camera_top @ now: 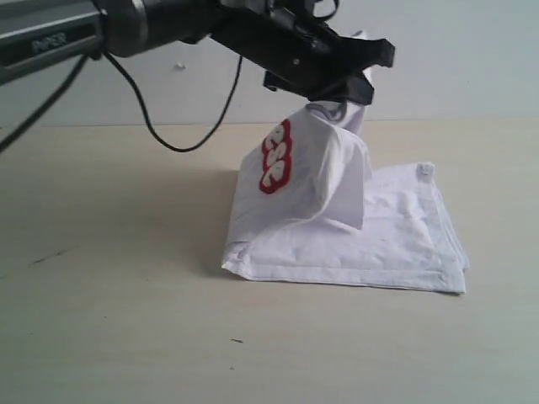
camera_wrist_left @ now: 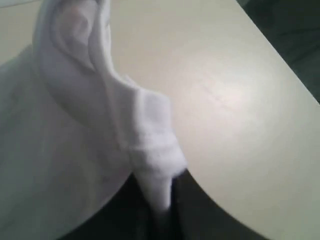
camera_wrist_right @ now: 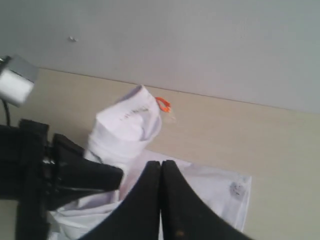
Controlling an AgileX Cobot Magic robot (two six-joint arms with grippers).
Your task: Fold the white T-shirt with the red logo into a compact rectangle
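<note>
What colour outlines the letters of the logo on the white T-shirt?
Red, around white letters: the logo on the white T-shirt shows clearest in the exterior view.

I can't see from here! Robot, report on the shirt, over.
Left gripper shut on white T-shirt, one part held up, rest on table. Right gripper shut, empty. Nothing seen in the way.

The exterior camera sits low, facing across the table at the shirt; both wrist cameras share it, the left very close.
</note>
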